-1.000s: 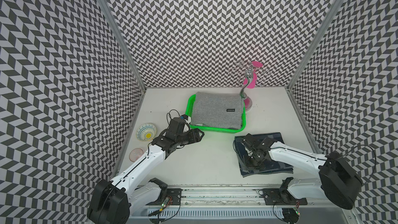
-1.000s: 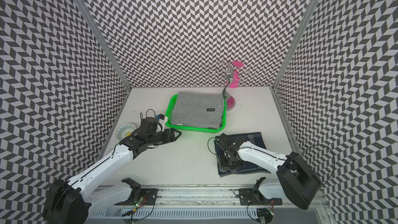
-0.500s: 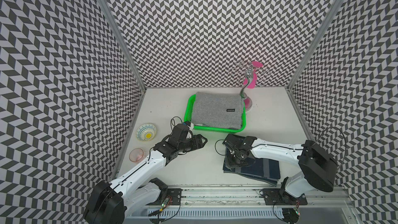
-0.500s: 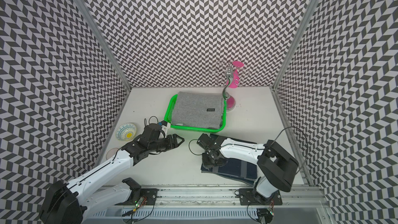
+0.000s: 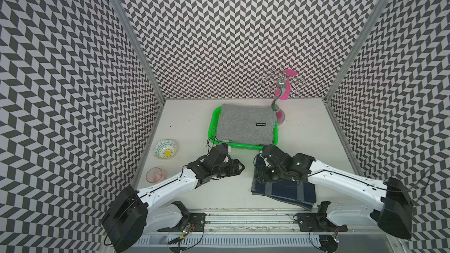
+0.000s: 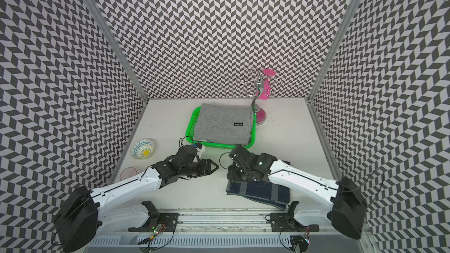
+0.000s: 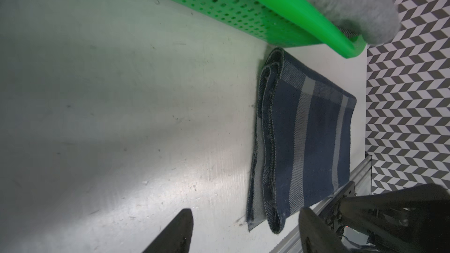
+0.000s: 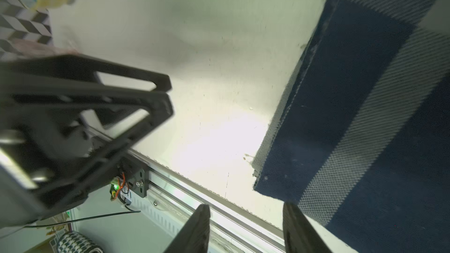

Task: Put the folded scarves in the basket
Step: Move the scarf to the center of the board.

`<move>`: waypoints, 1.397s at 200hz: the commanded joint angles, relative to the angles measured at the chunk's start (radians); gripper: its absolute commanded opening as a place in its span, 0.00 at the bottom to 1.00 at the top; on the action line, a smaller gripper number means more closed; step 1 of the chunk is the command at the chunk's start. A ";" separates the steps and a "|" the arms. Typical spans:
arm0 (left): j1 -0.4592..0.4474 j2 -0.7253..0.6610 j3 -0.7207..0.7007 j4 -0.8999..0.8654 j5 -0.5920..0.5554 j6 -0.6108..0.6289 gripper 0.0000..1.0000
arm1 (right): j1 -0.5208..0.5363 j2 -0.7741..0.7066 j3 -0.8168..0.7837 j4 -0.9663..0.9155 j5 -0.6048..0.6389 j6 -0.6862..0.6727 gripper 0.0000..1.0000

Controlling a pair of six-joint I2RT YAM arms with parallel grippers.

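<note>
Right gripper (image 8: 244,215) part-open, empty, over the edge of the navy striped folded scarf (image 5: 282,189) just beside the green basket (image 5: 211,127); left gripper (image 7: 245,212) wide, empty.

A folded cloth (image 5: 246,124) sits in the basket (image 5: 212,127); the scarf (image 5: 282,191) lies on the table (image 5: 185,122) before it (bowl (image 5: 165,152), cup (image 5: 154,174) at left).

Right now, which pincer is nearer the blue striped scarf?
Right. The right pincer hangs over the edge of the blue striped scarf; the left pincer faces it across bare table.
</note>
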 commanded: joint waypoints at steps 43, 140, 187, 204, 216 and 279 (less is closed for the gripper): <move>-0.127 0.199 0.073 0.227 -0.043 -0.031 0.75 | -0.190 -0.228 -0.119 -0.140 0.120 -0.024 0.50; -0.150 0.498 0.156 0.340 -0.001 0.023 0.77 | -0.212 -0.308 -0.122 -0.180 0.142 -0.036 0.49; -0.219 0.573 0.166 0.360 0.006 -0.010 0.72 | -0.221 -0.318 -0.113 -0.180 0.150 -0.055 0.49; -0.239 0.594 0.158 0.384 0.014 -0.020 0.67 | -0.226 -0.314 -0.103 -0.176 0.148 -0.065 0.49; -0.248 0.609 0.162 0.401 0.025 -0.025 0.59 | -0.227 -0.309 -0.099 -0.174 0.148 -0.074 0.49; -0.217 0.522 0.123 0.361 0.008 -0.009 0.00 | -0.242 -0.303 -0.184 -0.094 0.115 -0.105 0.50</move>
